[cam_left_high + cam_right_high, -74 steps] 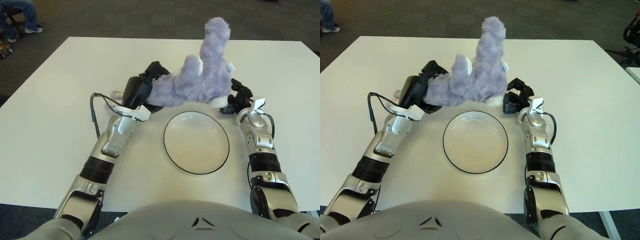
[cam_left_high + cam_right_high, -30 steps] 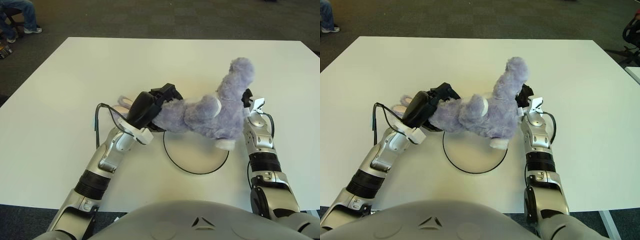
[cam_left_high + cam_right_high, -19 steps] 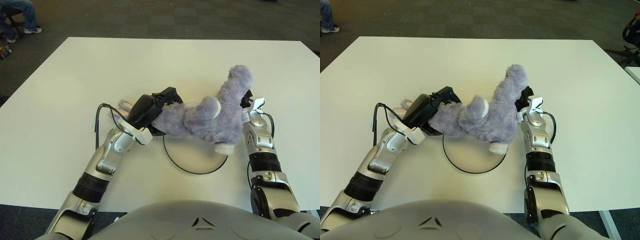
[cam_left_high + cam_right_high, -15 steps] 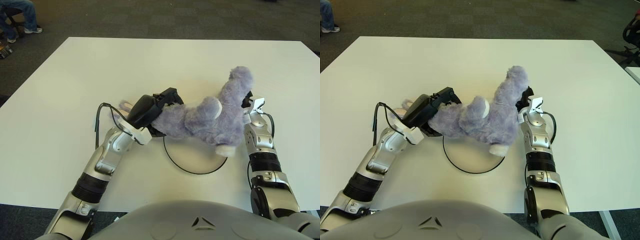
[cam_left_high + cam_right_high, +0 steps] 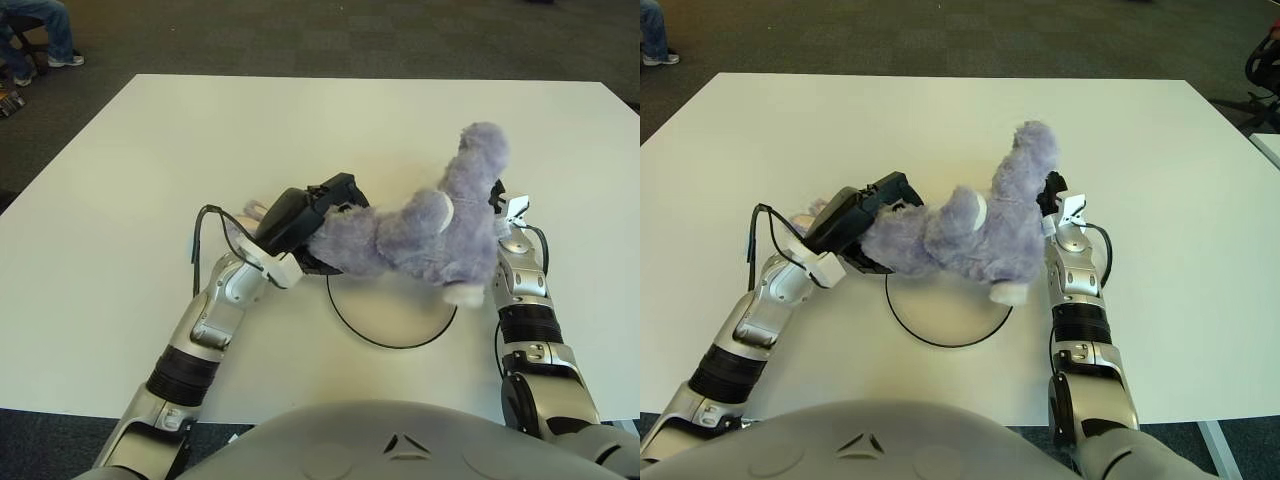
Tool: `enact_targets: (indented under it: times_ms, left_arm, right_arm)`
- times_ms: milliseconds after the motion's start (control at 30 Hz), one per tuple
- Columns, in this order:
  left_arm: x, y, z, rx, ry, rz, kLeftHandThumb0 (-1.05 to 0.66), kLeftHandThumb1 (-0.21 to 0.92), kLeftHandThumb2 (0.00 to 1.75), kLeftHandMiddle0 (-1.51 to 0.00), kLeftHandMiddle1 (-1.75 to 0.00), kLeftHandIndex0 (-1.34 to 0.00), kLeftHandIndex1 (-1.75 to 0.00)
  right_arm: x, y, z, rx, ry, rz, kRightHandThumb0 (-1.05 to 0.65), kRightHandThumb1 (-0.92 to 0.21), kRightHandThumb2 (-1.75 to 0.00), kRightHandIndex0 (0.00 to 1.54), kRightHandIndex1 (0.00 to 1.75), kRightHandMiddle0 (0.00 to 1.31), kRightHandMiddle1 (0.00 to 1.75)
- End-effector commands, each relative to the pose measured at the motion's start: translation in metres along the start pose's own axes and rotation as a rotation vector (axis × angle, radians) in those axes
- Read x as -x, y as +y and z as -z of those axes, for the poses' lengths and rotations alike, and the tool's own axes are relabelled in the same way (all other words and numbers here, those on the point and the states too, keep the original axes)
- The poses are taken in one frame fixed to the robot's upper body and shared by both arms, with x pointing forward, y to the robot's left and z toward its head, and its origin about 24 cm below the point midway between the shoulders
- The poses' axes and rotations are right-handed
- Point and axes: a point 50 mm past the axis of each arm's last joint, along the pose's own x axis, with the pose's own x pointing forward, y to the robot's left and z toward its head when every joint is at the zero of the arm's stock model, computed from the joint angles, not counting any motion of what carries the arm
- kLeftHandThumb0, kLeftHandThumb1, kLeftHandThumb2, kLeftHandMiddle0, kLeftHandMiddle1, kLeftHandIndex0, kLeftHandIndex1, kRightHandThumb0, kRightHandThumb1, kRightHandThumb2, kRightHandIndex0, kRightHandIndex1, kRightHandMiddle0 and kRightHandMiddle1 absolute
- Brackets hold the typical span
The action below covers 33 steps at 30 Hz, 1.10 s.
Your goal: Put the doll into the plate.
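Doll (image 5: 420, 235) soft, light, floppy; held over plate (image 5: 385, 322). Left hand (image 5: 300, 215) fingers clamped on its left end. Right hand (image 5: 498, 205) behind doll, fingers can't tell. Grip body, not limbs.

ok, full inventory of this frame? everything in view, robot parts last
doll: 1, lavender plush with white paw tips, held by the left hand over the plate
plate: 1, white with dark rim, on the table in front of the robot, mostly covered by the doll
table: 1, white
person: 1, jeans and light shoes, partly in view at the far left on the dark floor
left hand: 1, black, gripping the doll's left end
right hand: 1, black, against the doll's right side, mostly hidden
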Motion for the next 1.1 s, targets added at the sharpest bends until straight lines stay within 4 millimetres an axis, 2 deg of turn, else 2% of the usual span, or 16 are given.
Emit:
enact_targets:
  times_ms: [0,100,200,300,467,767,1067]
  left_arm:
    - [0.0003,0.0030,0.0000,0.017,0.013,-0.004,-0.40,0.69,0.63,-0.69,-1.75,-0.53,-1.49]
    - [0.0004,0.0030,-0.0001,0.041,0.011,0.003,-0.68,0.73,0.51,-0.40,-1.75,-0.20,-1.27]
    - [0.0006,0.0036,-0.0006,0.076,-0.008,-0.022,-0.81,0.78,0.43,-0.24,-1.75,-0.06,-1.11]
    - [0.0013,0.0037,0.0001,0.096,-0.018,-0.041,-0.86,0.82,0.38,-0.11,-1.71,-0.02,-0.98]
    - [0.0019,0.0039,0.0009,0.101,-0.024,-0.063,-0.91,0.86,0.33,-0.08,-1.54,0.00,-0.80]
    - [0.0022,0.0039,0.0019,0.088,-0.039,-0.092,-0.93,0.91,0.26,-0.16,-1.31,0.00,-0.45]
    - [0.0021,0.0036,0.0022,0.049,-0.057,-0.069,-0.98,0.92,0.37,-0.20,-1.45,0.00,-0.11]
  right_arm:
    - [0.0026,-0.0021,0.0093,0.008,0.052,0.008,-0.01,0.01,-1.70,0.85,1.74,0.64,1.75]
    - [0.0027,-0.0021,0.0091,0.012,0.051,0.006,-0.01,0.03,-1.72,0.86,1.75,0.65,1.75]
    - [0.0026,-0.0022,0.0091,0.017,0.050,0.004,-0.01,0.04,-1.73,0.87,1.75,0.66,1.75]
    - [0.0025,-0.0023,0.0092,0.018,0.051,0.003,-0.01,0.05,-1.74,0.88,1.75,0.67,1.75]
    - [0.0025,-0.0023,0.0091,0.017,0.052,0.002,-0.01,0.06,-1.74,0.88,1.75,0.67,1.75]
    - [0.0026,-0.0022,0.0091,0.015,0.053,0.003,-0.01,0.06,-1.74,0.88,1.75,0.67,1.75]
    - [0.0025,-0.0028,0.0086,0.014,0.054,0.009,-0.01,0.03,-1.72,0.86,1.75,0.65,1.75]
